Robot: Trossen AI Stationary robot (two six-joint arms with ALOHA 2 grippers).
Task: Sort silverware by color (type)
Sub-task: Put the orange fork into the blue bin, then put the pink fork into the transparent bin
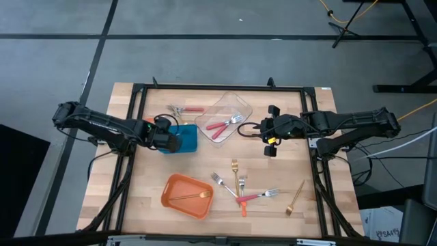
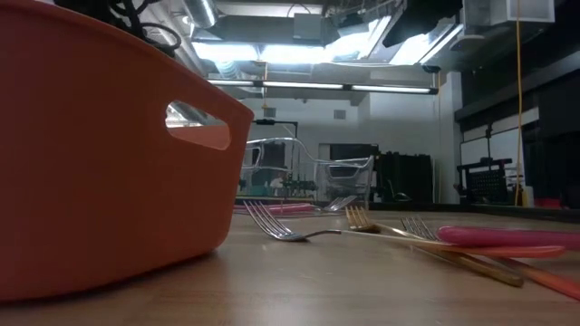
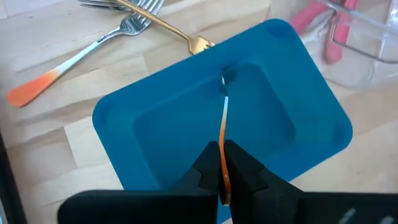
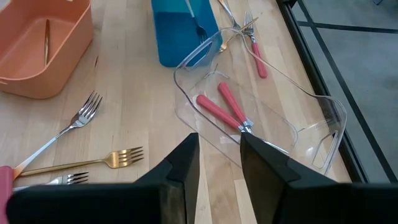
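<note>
now my left gripper (image 3: 222,177) pinches an orange-handled fork (image 3: 224,127) by its handle, tines hanging ahead over blue bin (image 3: 155,124); thin, stiff, slippery.

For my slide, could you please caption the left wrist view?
Left gripper lowers an orange-handled fork into the blue container.

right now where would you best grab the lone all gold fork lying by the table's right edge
Probably the gold fork mid-handle, coming straight down with the fingers across its width. It lies flat and slanted on the wooden table, apart from other forks, so the slim handle is clear on both sides.
</note>
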